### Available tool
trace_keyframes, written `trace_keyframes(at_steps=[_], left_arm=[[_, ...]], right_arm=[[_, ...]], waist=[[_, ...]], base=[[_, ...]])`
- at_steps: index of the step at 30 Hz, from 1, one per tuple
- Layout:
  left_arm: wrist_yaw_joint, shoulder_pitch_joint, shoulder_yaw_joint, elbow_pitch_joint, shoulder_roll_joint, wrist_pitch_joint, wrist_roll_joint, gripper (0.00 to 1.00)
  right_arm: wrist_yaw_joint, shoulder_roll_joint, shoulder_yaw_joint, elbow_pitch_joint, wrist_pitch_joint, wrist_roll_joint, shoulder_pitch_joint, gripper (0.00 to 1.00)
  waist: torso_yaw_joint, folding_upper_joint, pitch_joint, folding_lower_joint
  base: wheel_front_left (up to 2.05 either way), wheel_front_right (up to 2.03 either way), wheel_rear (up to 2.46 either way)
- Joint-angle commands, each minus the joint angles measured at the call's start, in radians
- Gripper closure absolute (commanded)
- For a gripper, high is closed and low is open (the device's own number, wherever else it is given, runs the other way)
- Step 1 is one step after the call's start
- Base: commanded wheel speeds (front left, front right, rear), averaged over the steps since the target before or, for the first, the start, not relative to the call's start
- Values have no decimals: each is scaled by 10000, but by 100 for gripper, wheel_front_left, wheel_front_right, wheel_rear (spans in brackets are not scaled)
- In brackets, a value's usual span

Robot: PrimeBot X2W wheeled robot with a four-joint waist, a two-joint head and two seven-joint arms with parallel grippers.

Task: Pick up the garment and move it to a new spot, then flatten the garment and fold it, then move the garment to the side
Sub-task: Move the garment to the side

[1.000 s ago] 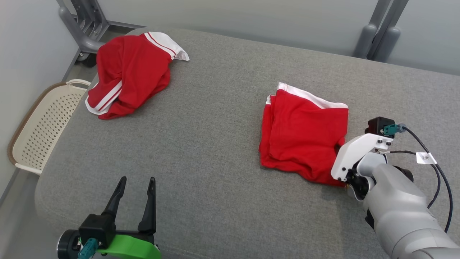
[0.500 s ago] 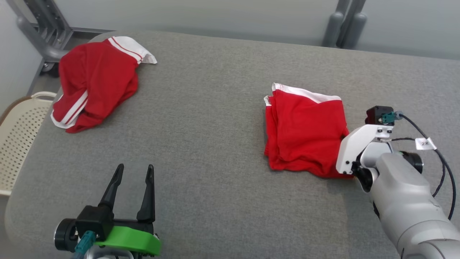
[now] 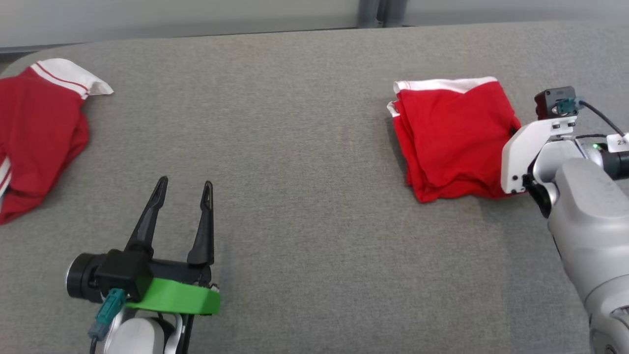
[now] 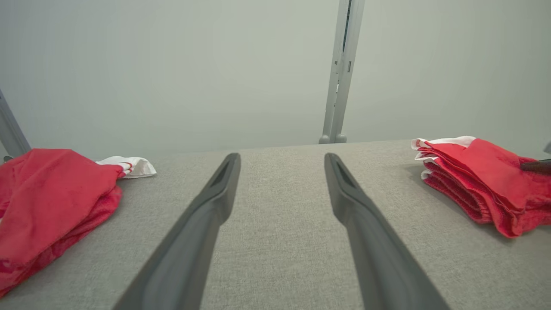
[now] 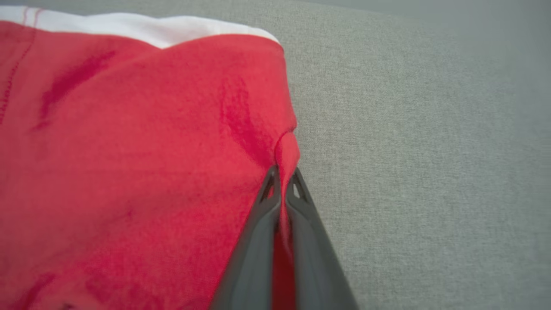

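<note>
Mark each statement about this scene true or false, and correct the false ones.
1. The right gripper is shut on an edge of the folded garment. True.
2. The folded garment is blue all over. False: it is red with a white band along one edge.
3. The left gripper is open and holds nothing. True.
4. A crumpled garment lies on the same grey surface as the folded one. True.
5. The crumpled garment lies between the left gripper's fingers. False: it lies apart from that gripper, at the left edge of the head view.
</note>
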Motion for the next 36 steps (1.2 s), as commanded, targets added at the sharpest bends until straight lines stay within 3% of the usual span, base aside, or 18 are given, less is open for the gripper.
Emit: trace_keyframes(at_steps=[1,10,24,35,36], left_arm=[[-44,-197,-24,-36,62,-1,43,0],[-324,-882,-650,-374,274,-1,275,0],[-426,-1451,-1471,-956,686,20,390,0],[-387,-1571,-1750,-1912,925,28,659,0],[-362,-1599,-1771,-1945,955,23,759,0]], right_arm=[[-21,-180,44,-67,5,32,-72,100],[-20,-1906,1171,-1125,251,627,-512,100],[-21,-4635,1773,-1516,-160,149,-1039,100],[-21,-5582,1871,-1030,-53,-567,-1388,100],[-21,-5611,1793,-983,-114,-633,-1367,56]], waist=[[-822,-1,780,0],[-1357,-1,1793,0],[-790,-1,2934,0],[-437,-1,3482,0],[-429,-1,3482,0]], base=[[0,0,0],[0,0,0],[0,0,0],[0,0,0],[0,0,0]])
